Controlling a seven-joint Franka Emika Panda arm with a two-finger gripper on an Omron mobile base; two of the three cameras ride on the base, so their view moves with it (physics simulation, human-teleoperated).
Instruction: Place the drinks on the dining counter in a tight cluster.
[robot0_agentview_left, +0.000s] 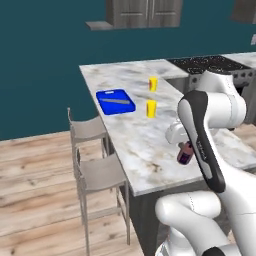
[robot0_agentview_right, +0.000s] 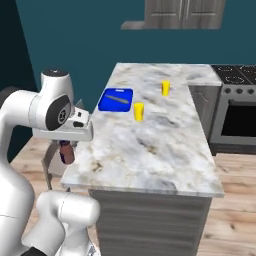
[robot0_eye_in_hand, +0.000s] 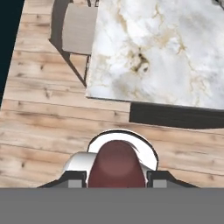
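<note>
aloft, end effector (robot0_eye_in_hand: 116, 178) gripping maroon bottle (robot0_eye_in_hand: 116, 164), near dining counter (robot0_eye_in_hand: 175, 52)

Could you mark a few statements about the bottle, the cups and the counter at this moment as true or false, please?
1. The end effector is shut on the dark maroon bottle. True.
2. The maroon bottle already stands on the marble counter. False: it is held in the air near the counter's near end, with wooden floor below it in the hand view.
3. Two yellow cups stand on the counter. True.
4. The blue board lies on a stool. False: it lies on the counter, beside the cups.
5. Stools stand along one side of the counter. True.
</note>
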